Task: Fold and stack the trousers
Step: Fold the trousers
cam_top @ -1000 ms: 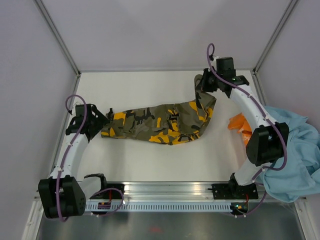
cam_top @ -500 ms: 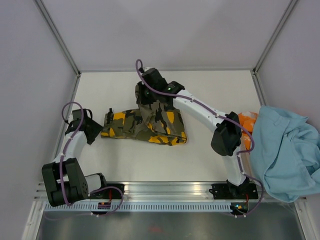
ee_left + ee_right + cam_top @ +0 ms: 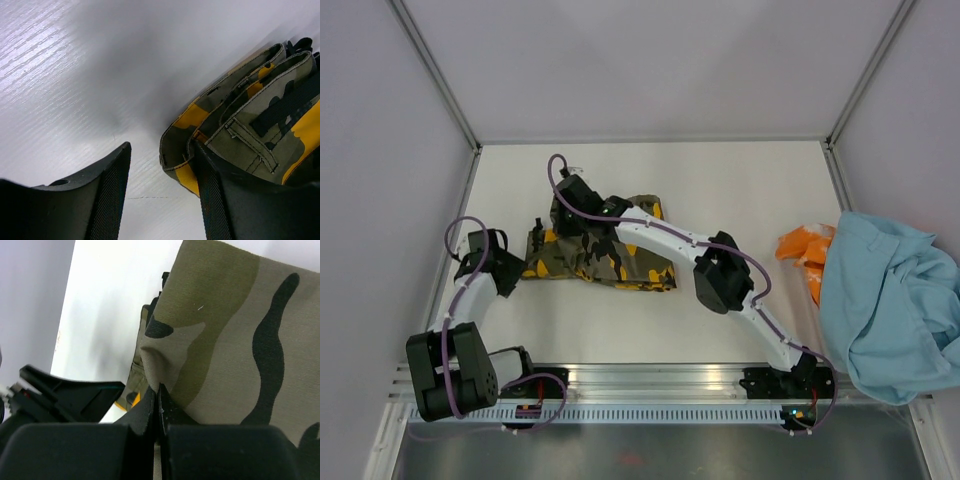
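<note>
Top external view gives you the white desk (image 3: 750, 190) first, closed in on three sides by pale panels (image 3: 650, 70). At its right edge a light-blue garment (image 3: 890, 300) lies bunched and spills past the rim; it is the biggest cloth in sight. The trousers (image 3: 630, 265) come next. You find them left of centre on the desk, doubled over themselves into a short camouflage bundle, well apart from the blue cloth. A small orange garment (image 3: 803, 248) sits crumpled against the blue one's left border.

Your right arm stretches from its base at the lower right diagonally across the desk, and the right end effector (image 3: 567, 222) is raised over the left part of the trousers. On the right wrist camera its fingers are pressed together with a fold of the trousers (image 3: 235, 330) nipped at their tips. Olive cloth with black blotches fills the upper right of that view.

Your left arm is bent at the left side of the desk, and the left end effector (image 3: 517, 272) sits low, just beside the trousers' left end. On the left wrist camera its fingers stand apart with a corner of the trousers partly between them. The stacked cloth edges of the trousers (image 3: 250, 115) lie just behind the finger on the right of that picture. Whether that finger touches the cloth you cannot tell.
</note>
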`<state>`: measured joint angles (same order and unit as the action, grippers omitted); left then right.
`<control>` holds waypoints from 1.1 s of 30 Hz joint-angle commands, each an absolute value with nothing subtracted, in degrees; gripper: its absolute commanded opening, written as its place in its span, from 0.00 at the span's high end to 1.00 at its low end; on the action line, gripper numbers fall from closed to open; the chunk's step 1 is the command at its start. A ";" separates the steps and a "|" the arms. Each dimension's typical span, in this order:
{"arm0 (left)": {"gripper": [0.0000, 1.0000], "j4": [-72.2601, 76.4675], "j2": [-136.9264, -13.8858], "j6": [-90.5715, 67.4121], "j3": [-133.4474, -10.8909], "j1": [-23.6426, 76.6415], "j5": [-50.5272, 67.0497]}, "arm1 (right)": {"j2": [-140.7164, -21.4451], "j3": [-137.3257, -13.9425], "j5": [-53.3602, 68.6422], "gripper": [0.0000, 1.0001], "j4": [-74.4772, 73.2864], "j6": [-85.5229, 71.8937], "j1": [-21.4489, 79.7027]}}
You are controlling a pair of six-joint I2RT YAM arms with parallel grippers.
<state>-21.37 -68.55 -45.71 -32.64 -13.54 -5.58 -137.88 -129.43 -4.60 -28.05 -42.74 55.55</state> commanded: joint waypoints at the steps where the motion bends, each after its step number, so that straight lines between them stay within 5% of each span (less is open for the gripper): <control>1: 0.41 -22.24 -65.92 -49.91 -31.29 -13.89 -8.88 | -138.69 -133.24 -6.15 1.00 -18.20 -49.92 56.77; 23: 0.41 -22.06 -67.76 -50.36 -31.99 -13.97 -7.91 | -146.86 -136.67 -4.22 0.99 -15.38 -53.79 60.12; 25: 0.41 -23.02 -67.15 -50.01 -32.95 -13.89 -8.35 | -146.95 -136.41 -3.17 0.88 -15.38 -53.27 60.21; 29: 0.41 -24.96 -65.40 -49.75 -35.06 -14.59 -8.26 | -145.47 -136.84 -0.27 0.34 -13.28 -50.73 60.12; 33: 0.40 -28.12 -64.07 -46.77 -39.72 -19.66 -3.54 | -141.25 -138.25 -0.88 0.22 -14.24 -45.63 59.94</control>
<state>-25.91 -66.30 -48.62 -34.70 -16.01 -6.76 -146.71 -135.17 -1.72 -16.43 -50.02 59.79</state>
